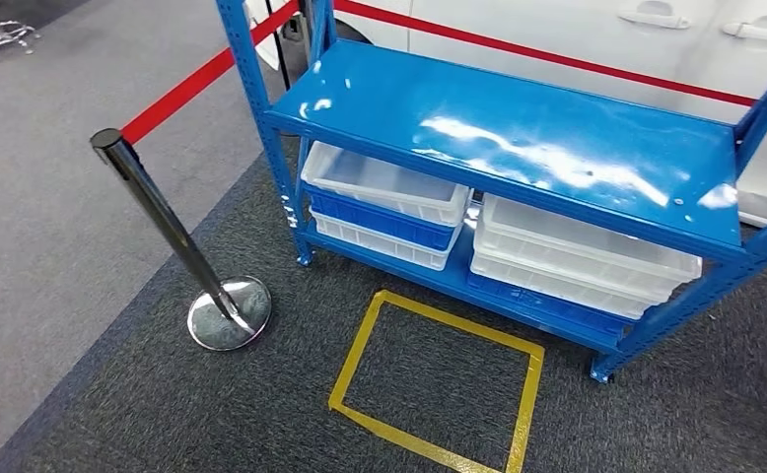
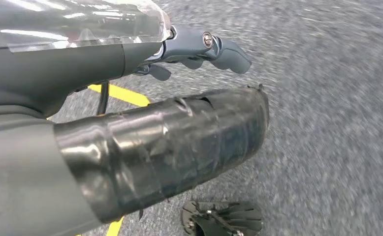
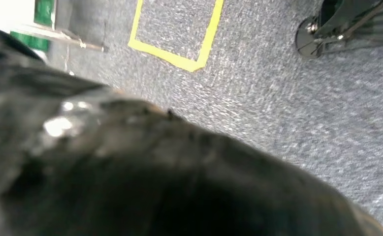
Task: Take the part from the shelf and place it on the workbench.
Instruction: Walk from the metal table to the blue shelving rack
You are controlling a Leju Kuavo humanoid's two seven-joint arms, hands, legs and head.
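Head view: blue shelf point(image 1: 518, 138) sits ahead and slightly right, its long axis running left-far to right-near across the frame. Top deck is bare glossy blue. No loose part visible on it. Lower deck holds stacked white bins point(image 1: 384, 192) on the left and a second stack of bins point(image 1: 582, 256) on the right. If the part is anywhere, my guess is inside one of those, but the bin interiors that show look empty and the rest is hidden under the top deck. So part location: cannot tell.

Yellow tape rectangle point(image 1: 439, 379) on the carpet just in front of the shelf, likely the stand-here mark. Chrome barrier post point(image 1: 177, 241) to the left, red belt running off it.

Left hand point(image 2: 199, 49) hangs over the carpet, dark fingers loosely curled, holding nothing that I can see. Right hand: wrist view is a dark blur up close, state unreadable.

Neither arm shows in the head view, so neither is clearly nearer. Shelf lies forward of both; closing in comes before any reach.
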